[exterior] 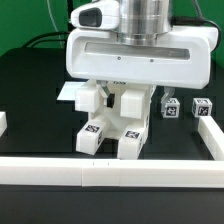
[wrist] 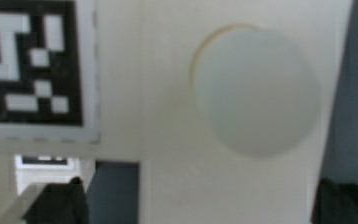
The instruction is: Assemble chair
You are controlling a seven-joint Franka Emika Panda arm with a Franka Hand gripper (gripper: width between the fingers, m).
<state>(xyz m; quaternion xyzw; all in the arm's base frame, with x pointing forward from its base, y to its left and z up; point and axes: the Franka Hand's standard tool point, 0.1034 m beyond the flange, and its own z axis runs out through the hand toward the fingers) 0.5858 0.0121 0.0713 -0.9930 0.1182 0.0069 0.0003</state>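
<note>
In the exterior view my gripper [exterior: 112, 88] hangs low over the white chair pieces, and its fingertips show below its broad white hand. Under it stand two chunky square posts, one [exterior: 93, 133] beside the other [exterior: 130, 137], each with a tag on its top face. In the wrist view a white chair piece [wrist: 229, 110] with a round raised disc and a tag [wrist: 25, 60] fills the frame. It runs down between my gripper's [wrist: 197, 205] dark fingers [wrist: 55, 203]. One finger stands apart from it across a dark gap; the other is at its edge.
Two small tagged white pieces [exterior: 172, 108] [exterior: 201, 108] sit at the exterior view's right. Low white border rails run along the front [exterior: 110, 170], the right [exterior: 212, 135] and the left [exterior: 3, 122]. The marker board [exterior: 70, 92] lies behind the posts.
</note>
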